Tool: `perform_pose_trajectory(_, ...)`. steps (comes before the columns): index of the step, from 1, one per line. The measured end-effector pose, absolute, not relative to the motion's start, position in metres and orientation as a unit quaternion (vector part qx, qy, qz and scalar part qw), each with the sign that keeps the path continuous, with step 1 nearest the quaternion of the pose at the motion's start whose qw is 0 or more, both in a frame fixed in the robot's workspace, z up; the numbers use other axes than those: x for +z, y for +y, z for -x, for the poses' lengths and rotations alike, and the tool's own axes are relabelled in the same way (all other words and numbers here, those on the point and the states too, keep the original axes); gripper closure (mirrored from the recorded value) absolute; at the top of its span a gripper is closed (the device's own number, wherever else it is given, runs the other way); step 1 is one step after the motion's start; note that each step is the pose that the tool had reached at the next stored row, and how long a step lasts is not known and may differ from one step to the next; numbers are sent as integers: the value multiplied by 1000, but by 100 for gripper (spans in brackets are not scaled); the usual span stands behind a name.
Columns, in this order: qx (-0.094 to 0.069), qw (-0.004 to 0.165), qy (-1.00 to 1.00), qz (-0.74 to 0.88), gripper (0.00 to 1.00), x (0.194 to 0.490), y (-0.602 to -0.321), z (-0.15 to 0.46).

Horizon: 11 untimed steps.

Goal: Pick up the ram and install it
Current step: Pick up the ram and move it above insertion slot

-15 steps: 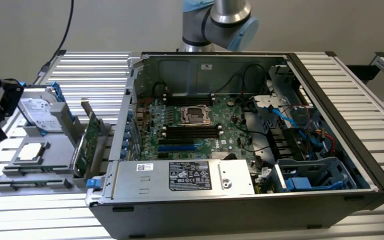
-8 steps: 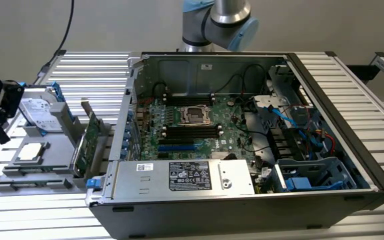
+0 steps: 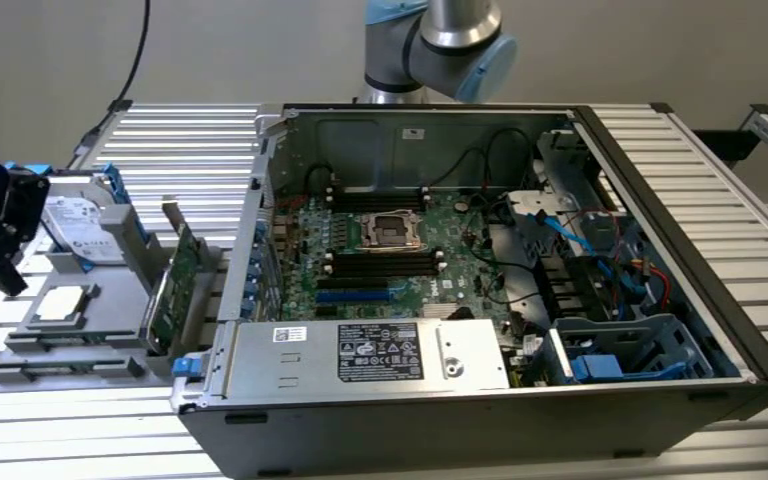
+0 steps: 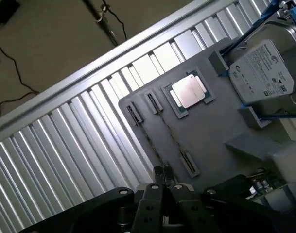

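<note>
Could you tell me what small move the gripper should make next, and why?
Probably open the jaws first. The gripper is shut and sits well above the ram, which stands on edge in its holders on the grey tray and is not yet held. Shut, it could not straddle the thin board.

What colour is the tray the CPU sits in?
Plain grey tray, clearest in the wrist view, with the CPU set in its recess.

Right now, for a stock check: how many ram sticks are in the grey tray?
2, edge-on in the grey tray: one ram stick by its outer edge, the second ram stick beside it, nearer the processor. More may be hidden.
</note>
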<state>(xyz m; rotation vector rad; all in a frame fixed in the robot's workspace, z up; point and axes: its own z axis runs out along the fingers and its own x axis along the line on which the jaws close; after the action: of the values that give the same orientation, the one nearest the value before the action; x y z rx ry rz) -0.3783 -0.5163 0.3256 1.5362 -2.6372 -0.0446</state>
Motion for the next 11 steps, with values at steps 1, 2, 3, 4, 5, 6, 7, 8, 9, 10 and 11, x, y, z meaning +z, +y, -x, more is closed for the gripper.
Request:
perform_pose_trajectory(1,-14,44,-859,-511,89,324,-516,378)
perform_pose_trajectory(2,-14,44,-854,-518,89,323,-516,378)
perform_pose_trajectory(3,-13,44,-849,-526,89,322,-516,378)
perform_pose_trajectory(4,-13,44,-844,-534,89,320,-516,378)
perform_pose_trajectory(5,-12,44,-839,-542,89,319,-516,378)
perform_pose_trajectory(6,-12,44,-834,-549,89,318,-516,378)
perform_pose_trajectory(7,-11,43,-829,-557,89,317,-516,378)
perform_pose_trajectory(8,-11,43,-824,-564,89,315,-516,378)
perform_pose_trajectory(9,-10,43,-819,-572,89,314,-516,378)
perform_pose_trajectory(10,-10,43,-814,-580,89,313,-516,378)
perform_pose_trajectory(11,-10,43,-809,-587,89,312,-516,378)
